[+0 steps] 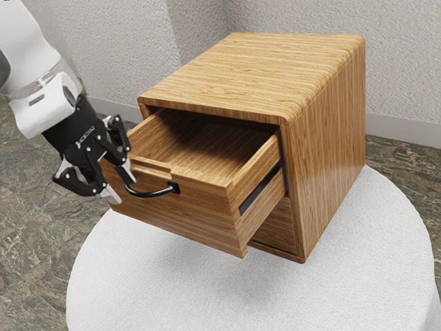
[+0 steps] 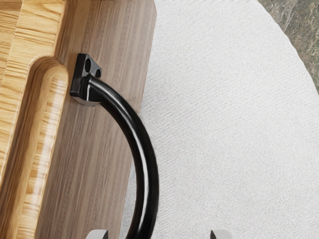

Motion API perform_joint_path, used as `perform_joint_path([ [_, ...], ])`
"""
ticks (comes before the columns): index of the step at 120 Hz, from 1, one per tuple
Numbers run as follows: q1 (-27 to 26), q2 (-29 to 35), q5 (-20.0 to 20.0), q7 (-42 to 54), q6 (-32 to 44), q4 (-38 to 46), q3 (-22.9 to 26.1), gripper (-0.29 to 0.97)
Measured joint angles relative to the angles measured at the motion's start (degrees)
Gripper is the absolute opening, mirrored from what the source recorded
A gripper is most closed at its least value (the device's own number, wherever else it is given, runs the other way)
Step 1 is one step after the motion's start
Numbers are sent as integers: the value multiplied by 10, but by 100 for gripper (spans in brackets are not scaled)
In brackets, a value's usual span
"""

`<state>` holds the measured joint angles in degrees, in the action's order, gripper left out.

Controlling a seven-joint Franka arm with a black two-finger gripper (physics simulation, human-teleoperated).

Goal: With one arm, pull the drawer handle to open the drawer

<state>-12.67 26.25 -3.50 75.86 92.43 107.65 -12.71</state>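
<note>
- sticking out of its cabinet point(image 1: 289, 76) toward 8 o'clock in the exterior view, the drawer point(image 1: 207, 189) stands open by a good part of its length, and its bare wooden inside shows.
- a black rail point(image 1: 260, 187) runs along the drawer's side, at 3 o'clock from the drawer's front.
- the handle point(image 1: 153, 194) is a black curved bar on the drawer's front panel, bowing away from the wood.
- in the wrist view the handle point(image 2: 142, 149) arcs out from a small black mount point(image 2: 85, 79) with two holes, fixed flat to the drawer's front.
- the claw point(image 1: 118, 185) sits at the handle's 9 o'clock end and is spread, with one finger on each side of the bar.
- in the wrist view the two pale fingertips point(image 2: 97, 234) stand apart with the bar passing between them; a gap shows on both sides, so nothing is pinched.
- the white arm point(image 1: 34, 76) comes in from 10 o'clock in the exterior view and slopes down to the black hand.
- the cabinet is a light striped wood box resting on a round white surface point(image 1: 358, 276), toward its 1 o'clock part.
- under the open drawer's front the white surface shows.
- a mottled stone floor point(image 1: 34, 227) lies around the surface, and a pale rough wall point(image 1: 124, 34) stands behind the cabinet at 12 o'clock.
</note>
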Motion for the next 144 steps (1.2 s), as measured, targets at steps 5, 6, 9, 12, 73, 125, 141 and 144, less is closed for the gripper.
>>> perform_joint_path([
  [5,0,2,0,-1,-1,3,0,23],
  [6,0,3,0,-1,0,3,0,25],
  [9,0,4,0,-2,-1,5,0,28],
  [12,-1,5,0,-3,-1,7,0,29],
  [73,0,35,-2,-17,-16,35,5,24],
  [125,17,100,-6,-33,-45,31,68,31],
  [141,31,113,-6,-39,-70,-63,114,49],
  [144,33,98,-3,-42,-76,-100,118,51],
])
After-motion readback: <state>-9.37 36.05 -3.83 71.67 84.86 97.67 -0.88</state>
